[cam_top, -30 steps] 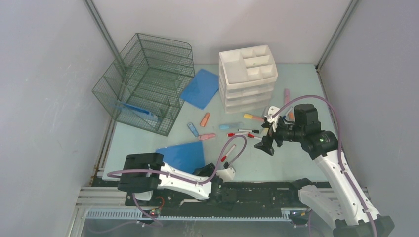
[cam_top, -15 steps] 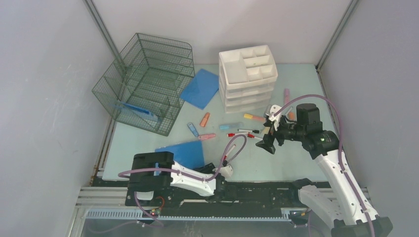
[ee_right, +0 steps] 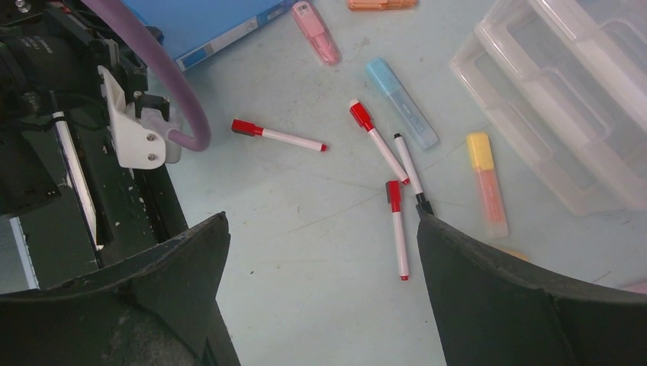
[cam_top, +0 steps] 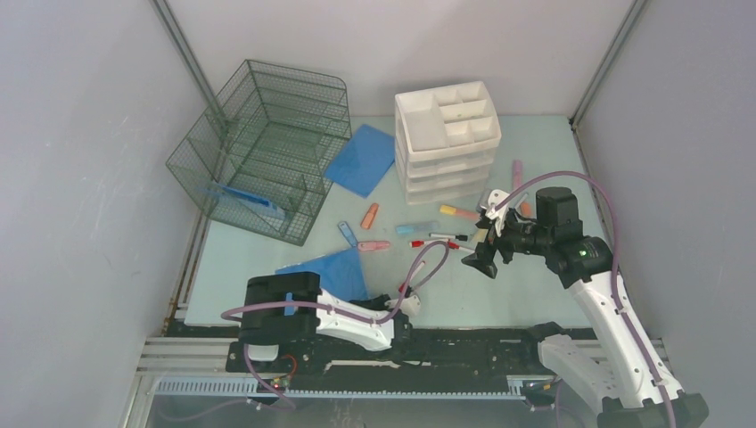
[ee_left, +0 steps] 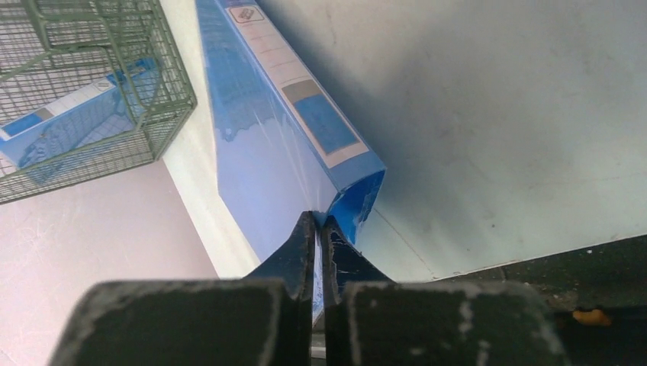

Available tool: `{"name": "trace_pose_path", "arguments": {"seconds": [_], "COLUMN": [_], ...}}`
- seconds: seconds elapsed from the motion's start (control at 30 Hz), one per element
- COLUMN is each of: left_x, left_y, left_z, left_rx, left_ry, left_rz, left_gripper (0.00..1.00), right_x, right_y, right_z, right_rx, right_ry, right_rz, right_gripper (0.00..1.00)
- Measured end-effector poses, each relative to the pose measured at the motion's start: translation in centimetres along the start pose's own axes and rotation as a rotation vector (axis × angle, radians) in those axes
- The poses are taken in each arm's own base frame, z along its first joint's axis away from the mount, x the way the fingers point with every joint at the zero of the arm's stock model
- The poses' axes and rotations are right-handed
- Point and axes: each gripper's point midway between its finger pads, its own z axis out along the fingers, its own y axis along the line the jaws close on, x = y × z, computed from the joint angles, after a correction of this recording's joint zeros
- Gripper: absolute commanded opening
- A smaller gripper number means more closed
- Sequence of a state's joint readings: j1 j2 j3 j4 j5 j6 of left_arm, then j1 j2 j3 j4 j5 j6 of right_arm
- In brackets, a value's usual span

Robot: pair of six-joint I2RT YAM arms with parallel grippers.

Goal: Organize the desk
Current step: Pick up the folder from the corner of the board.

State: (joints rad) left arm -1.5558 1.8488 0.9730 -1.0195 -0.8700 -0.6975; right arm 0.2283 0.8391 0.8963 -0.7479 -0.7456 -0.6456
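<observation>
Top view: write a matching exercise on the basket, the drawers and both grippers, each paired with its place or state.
Column one:
1. basket
2. drawers
3. left gripper
4. right gripper

Column two:
A. open, above the markers
B. far left of the desk
C. shut on the blue folder
D. far middle of the desk

Pairs: 1-B, 2-D, 3-C, 4-A

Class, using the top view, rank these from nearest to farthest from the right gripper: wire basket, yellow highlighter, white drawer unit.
1. Yellow highlighter, just beyond the right gripper.
2. White drawer unit, farther back.
3. Wire basket, far left.
</observation>
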Motion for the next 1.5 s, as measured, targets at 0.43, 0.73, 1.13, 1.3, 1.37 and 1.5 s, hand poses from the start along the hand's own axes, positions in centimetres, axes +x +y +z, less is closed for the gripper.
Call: {"name": "trace_pose_path", "arguments": {"seconds": [0.43,0.73,1.13,1.3,1.37,1.5], "left_x": [-2.9,-3.9,-4.1,-4.3,-4.5,-4.9], "left_y": [3.0,6.0,8.4,7.8,7.7,7.6], "left_z": [-5.0,-7.9,-11.3,-11.6,-11.7,-11.9], "left_rx": [0.082,0.204,0.471,0.499,0.511,0.529], "left_ry": [-0.178,-0.286,-0.505,-0.516,-0.523,-0.535], "left_rz": [-0.108,-0.188,-0.332,-0.314,-0.311,-0.303], "left_gripper": [0.0,0.0,0.0,0.0,0.0,0.0], "right_x": [0.0,0.3,2.2,1.1,0.2,-1.0], "right_y": [-0.1,2.6,10.8,13.2,13.6,13.7], "right_z": [-0.1,0.8,6.7,9.8,10.6,12.0], "right_rx": [0.009,-0.165,-0.61,-0.658,-0.638,-0.6], "right_ry": [0.001,-0.026,-0.089,-0.11,-0.125,-0.148], "right_rz": [-0.012,-0.163,-0.652,-0.701,-0.701,-0.685], "right_gripper": [1.0,1.0,0.96,0.9,0.87,0.75]}}
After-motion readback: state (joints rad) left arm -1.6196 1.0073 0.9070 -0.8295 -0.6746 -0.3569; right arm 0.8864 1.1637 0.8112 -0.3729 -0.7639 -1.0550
